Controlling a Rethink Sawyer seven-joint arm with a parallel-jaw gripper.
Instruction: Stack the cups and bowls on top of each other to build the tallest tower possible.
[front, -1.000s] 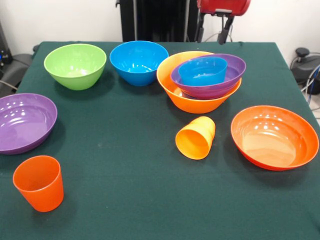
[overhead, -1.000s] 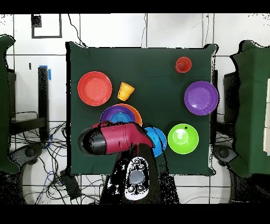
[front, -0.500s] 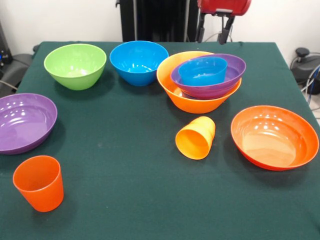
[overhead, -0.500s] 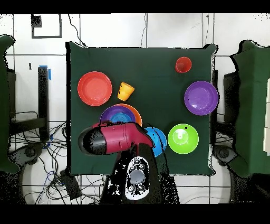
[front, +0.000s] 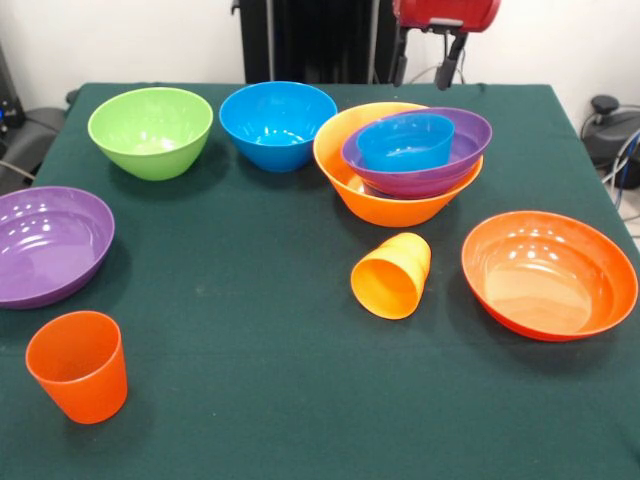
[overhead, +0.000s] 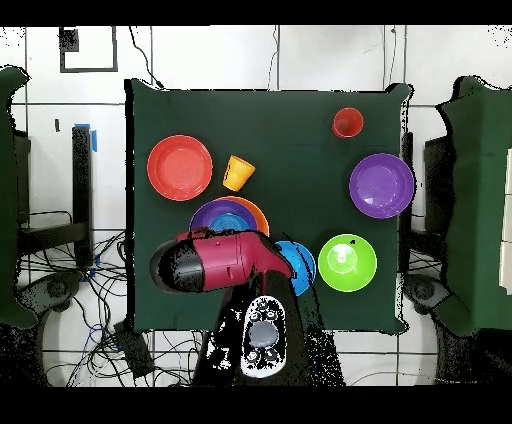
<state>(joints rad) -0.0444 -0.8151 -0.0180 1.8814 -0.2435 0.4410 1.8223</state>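
Note:
The tower is a large yellow-orange bowl (front: 392, 200) holding a tilted purple bowl (front: 445, 165) with a small blue bowl (front: 405, 141) inside; it also shows in the overhead view (overhead: 228, 214). My gripper (front: 425, 62) hangs open and empty above and behind it at the top edge. A yellow-orange cup (front: 392, 275) lies on its side in front of the tower. A red-orange cup (front: 78, 365) stands upright at the near left. Loose bowls are lime green (front: 150, 130), blue (front: 277, 122), purple (front: 45, 242) and wide red-orange (front: 548, 273).
The dark green cloth table (front: 250, 330) ends at its edges on all sides. In the overhead view my red arm (overhead: 215, 262) covers part of the tower and of the blue bowl (overhead: 300, 268). Cables lie on the floor beside the pedestal (overhead: 262, 335).

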